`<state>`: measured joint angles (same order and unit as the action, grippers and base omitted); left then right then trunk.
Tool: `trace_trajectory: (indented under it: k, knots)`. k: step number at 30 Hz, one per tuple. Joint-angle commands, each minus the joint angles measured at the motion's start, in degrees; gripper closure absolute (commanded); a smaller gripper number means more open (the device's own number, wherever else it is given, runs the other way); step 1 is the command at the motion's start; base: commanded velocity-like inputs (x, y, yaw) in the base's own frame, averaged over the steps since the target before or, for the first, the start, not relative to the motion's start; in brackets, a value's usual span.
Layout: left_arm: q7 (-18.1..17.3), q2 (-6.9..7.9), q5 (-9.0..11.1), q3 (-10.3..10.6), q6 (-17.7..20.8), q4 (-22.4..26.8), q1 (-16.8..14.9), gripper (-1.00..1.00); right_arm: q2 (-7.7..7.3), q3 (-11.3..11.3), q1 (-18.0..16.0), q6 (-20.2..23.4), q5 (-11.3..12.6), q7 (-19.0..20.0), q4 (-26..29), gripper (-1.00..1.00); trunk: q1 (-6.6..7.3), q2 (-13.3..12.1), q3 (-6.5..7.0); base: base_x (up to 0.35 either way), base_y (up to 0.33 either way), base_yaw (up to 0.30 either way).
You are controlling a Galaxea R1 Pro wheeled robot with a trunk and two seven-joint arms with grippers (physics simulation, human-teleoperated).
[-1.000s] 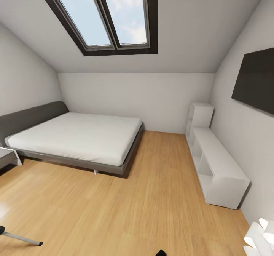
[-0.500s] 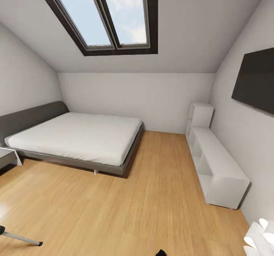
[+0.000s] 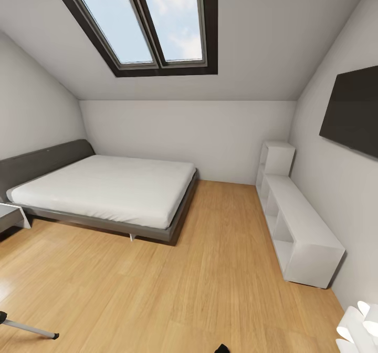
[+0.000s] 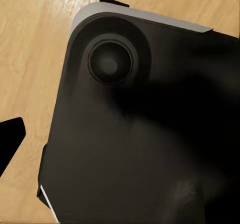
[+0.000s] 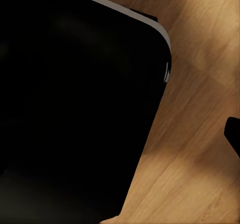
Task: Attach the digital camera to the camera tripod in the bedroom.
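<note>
Right down by the robot, a lot is cut off or hard to see. One silver leg with a black foot, part of the camera tripod (image 3: 29, 330), pokes in low on the left and lies on the wood floor (image 3: 210, 290); the rest of it is cut off by the edge. A small dark bit (image 3: 222, 349) peeks up at the very bottom middle, and I cannot tell what it is. Some white rounded shapes (image 3: 359, 324) sit in the low right corner, also cut off. The left wrist view looks down on a big black base (image 4: 150, 134) with a round knob (image 4: 110, 62) over the wood floor, and a black tip (image 4: 10, 139) sticks in at one edge; I cannot tell if that pincer is wide or narrow. The right wrist view is mostly the same dark body (image 5: 75, 109) with a black tip (image 5: 234, 134) at the edge, so I cannot tell about that pincer either. The digital camera is nowhere I can pick out. The floor is light wood and runs to the far white wall. A bit of a grey-white desk (image 3: 10, 216) shows at the left edge. Farther on there is one low bed (image 3: 110, 190) with a grey frame, one long white cube shelf (image 3: 299, 227) on the right, one dark flat panel (image 3: 352, 111) on the right wall, and one roof window (image 3: 142, 22) with two panes in the sloped ceiling.
</note>
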<state>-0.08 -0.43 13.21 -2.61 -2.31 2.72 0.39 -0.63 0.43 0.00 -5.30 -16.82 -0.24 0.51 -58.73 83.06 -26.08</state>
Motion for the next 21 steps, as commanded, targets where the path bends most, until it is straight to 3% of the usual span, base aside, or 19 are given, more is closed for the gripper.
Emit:
trace_trajectory:
  k: [1, 5, 14, 21]
  knots:
    - [-0.01, 0.00, 1.21, -0.21, -0.06, 0.09, 0.03, -1.00, -0.04, 0.02, 0.00, -0.15, -0.23, -0.02, 0.00, -1.00, 0.00, 0.02, -0.04, 0.000, 0.000, 0.000]
    - [-0.02, 0.12, 7.05, 0.05, -0.06, 0.09, 0.02, -1.00, -1.12, -0.16, 0.00, -0.23, -0.13, -0.04, -0.06, -1.00, 0.00, 0.02, -0.04, 0.000, 0.000, 0.000]
    - [-0.04, 0.14, 7.70, 0.49, -0.06, 0.09, 0.05, -1.00, -1.66, -0.32, 0.00, -1.31, 0.02, -0.11, -0.12, -1.00, 0.00, 0.02, -0.04, 0.000, 0.014, 0.000]
    - [-0.05, 0.09, 7.78, 0.51, -0.06, 0.09, 0.04, -1.00, -1.73, -0.27, 0.00, -1.85, 0.03, -0.11, -0.42, -1.00, 0.00, 0.02, -0.04, 0.000, 0.209, 0.000]
